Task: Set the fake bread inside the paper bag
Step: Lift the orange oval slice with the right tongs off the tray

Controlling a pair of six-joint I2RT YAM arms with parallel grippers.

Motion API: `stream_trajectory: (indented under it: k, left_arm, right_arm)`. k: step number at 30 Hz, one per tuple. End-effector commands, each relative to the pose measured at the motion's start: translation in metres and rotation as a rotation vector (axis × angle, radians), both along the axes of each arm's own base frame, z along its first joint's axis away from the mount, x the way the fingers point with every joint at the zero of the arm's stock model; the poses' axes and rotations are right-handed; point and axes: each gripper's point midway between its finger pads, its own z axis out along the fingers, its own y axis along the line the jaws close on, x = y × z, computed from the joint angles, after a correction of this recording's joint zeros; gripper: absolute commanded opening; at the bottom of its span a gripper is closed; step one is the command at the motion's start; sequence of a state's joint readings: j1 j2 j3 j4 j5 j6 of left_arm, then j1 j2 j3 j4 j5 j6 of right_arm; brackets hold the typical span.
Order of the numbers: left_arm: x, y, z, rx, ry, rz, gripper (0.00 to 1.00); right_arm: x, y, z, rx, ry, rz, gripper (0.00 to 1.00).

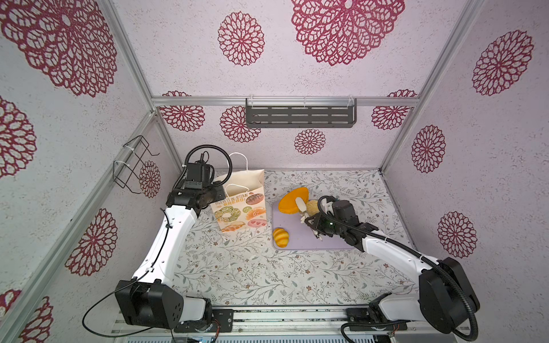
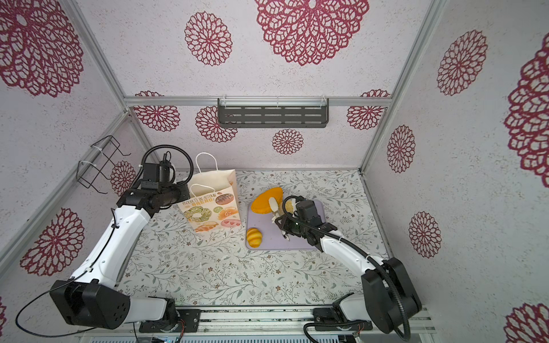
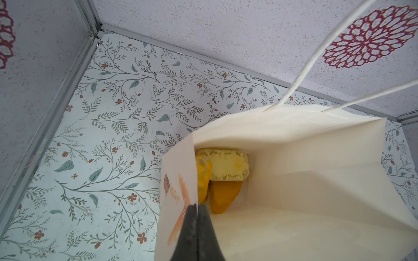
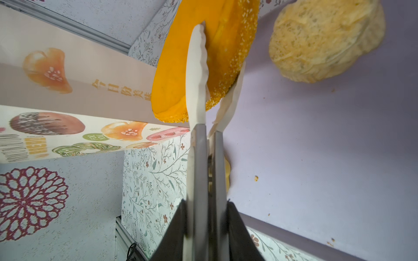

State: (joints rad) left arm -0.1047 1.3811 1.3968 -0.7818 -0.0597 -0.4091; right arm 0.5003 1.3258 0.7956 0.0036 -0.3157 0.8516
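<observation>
One tool (image 3: 198, 206) (image 4: 207, 203), two tray (image 1: 298, 240) loaves (image 1: 289, 205) (image 1: 312, 207) (image 1: 280, 237), one in tongs, three in bag (image 3: 316, 171)

Lilac walls (image 1: 178, 59), crimson rosettes (image 1: 241, 38) — leaf-printed tabletop (image 1: 252, 276), grey slotted shelf (image 1: 300, 116) behind.

Front face of the paper bag (image 1: 241, 211): black line "PRODUCTS IN AUTUMN" above orange block letters "BREAD", legible in both top views. Narrow side face, right wrist view: orange Chinese characters 今日份美味, the last partly hidden. Green roundel lettering: too small to read.
</observation>
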Motion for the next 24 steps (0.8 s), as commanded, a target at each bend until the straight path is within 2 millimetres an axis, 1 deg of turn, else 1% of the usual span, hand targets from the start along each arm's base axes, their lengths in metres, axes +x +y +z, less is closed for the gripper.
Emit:
stream_trajectory:
  k: [1, 12, 18, 24]
  left_arm:
    - [0.003, -0.003, 0.008, -0.006, -0.031, -0.008, 0.00]
    - [0.003, -0.003, 0.008, -0.008, -0.033, -0.008, 0.00]
    - [0.004, -0.004, 0.007, -0.012, -0.032, -0.010, 0.00]
    - [0.003, -0.003, 0.010, -0.009, -0.038, -0.009, 0.00]
  right_arm:
    - [0.007, 0.006, 0.043, 0.085, -0.127, 0.000, 0.00]
    - [0.002, 0.014, 0.068, 0.139, -0.180, 0.018, 0.00]
    - [-0.002, 0.019, 0.087, 0.190, -0.254, 0.036, 0.00]
    - [-0.005, 0.022, 0.095, 0.198, -0.289, 0.048, 0.00]
